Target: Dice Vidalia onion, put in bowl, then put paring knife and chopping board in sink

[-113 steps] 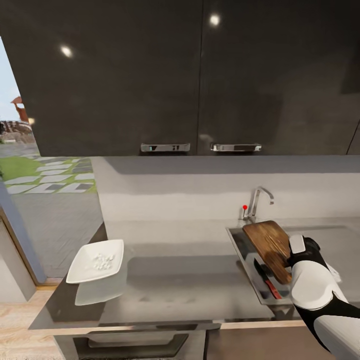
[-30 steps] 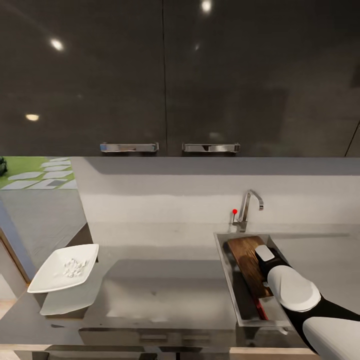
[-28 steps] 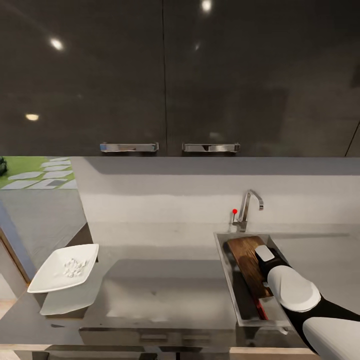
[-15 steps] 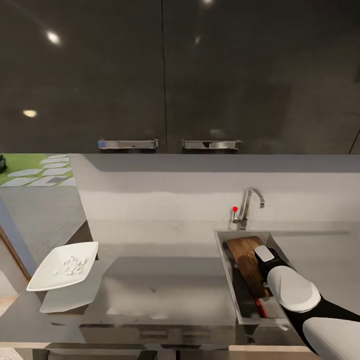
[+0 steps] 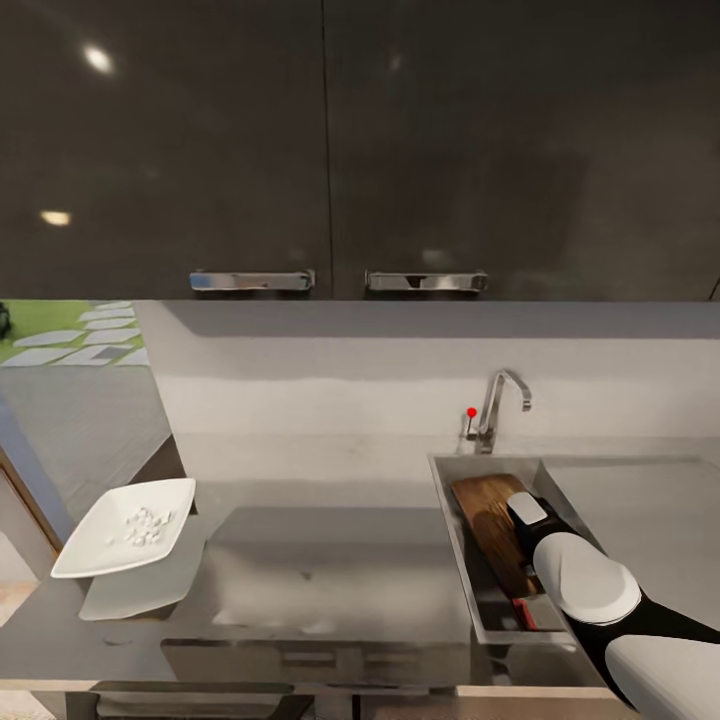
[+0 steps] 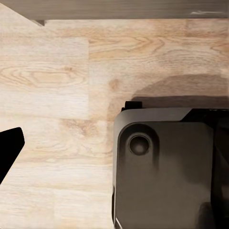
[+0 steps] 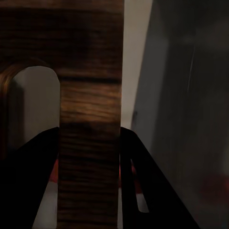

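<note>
The dark brown chopping board [image 5: 488, 518] leans inside the sink [image 5: 450, 560], its far end near the tap. My right gripper [image 5: 527, 512] reaches down into the basin and is shut on the board's handle strip [image 7: 88, 95], with one dark finger [image 7: 28, 171] on each side. The paring knife's red handle [image 5: 522, 612] shows on the sink floor beside the board. The white bowl [image 5: 90, 548] sits at the left end of the countertop [image 5: 330, 570], holding small white bits of diced onion [image 5: 140, 522]. One dark fingertip [image 6: 9, 148] of my left gripper hangs over wooden floor.
A chrome tap [image 5: 497, 405] with a red dot stands behind the sink. Dark wall cabinets [image 5: 330, 150] with two chrome handles hang above the grey backsplash. The drainboard [image 5: 640, 500] lies right of the basin. My dark base [image 6: 167, 167] stands on the floor.
The board, held tilted above the sink 3.8 s ago, now lies lower inside the basin. The head view has shifted since then; over the last second it drifts only slightly.
</note>
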Available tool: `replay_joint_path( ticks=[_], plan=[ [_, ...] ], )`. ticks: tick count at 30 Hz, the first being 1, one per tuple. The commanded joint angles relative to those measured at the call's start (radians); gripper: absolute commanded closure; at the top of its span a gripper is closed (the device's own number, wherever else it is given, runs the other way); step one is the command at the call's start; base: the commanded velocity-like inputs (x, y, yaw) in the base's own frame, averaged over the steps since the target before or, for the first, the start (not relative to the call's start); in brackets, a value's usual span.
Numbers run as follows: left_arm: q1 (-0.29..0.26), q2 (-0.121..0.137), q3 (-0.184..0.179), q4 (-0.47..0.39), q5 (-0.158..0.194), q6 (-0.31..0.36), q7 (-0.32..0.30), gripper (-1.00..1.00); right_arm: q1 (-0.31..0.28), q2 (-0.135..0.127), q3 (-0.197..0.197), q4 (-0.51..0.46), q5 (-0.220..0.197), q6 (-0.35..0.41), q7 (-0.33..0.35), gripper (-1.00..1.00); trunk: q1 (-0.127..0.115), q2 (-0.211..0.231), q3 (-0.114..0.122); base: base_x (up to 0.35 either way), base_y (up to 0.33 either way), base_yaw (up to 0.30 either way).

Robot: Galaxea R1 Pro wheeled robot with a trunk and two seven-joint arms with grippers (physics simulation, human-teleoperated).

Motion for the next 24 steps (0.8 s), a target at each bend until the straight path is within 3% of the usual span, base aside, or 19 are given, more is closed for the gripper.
replay_joint_path(
  ticks=[1, 23, 24],
  plan=[
    [-0.002, 0.000, -0.009, 0.004, 0.010, -0.007, 0.000, -1.00, 0.000, 0.001, 0.003, -0.002, -0.003, 0.010, -0.004, 1.00, 0.001, -0.002, -0.004, 0.000, 0.000, 0.000],
    [-0.001, 0.000, -0.009, 0.004, 0.010, -0.007, 0.000, -1.00, 0.000, -0.001, 0.003, -0.001, -0.004, 0.010, -0.004, 1.00, 0.001, -0.002, -0.034, 0.000, 0.000, 0.000],
    [-0.001, 0.000, -0.009, 0.004, 0.010, -0.007, 0.000, -1.00, 0.000, -0.001, 0.003, -0.001, -0.004, 0.010, -0.005, -1.00, 0.001, -0.002, -0.034, 0.000, 0.000, 0.000]
  ],
)
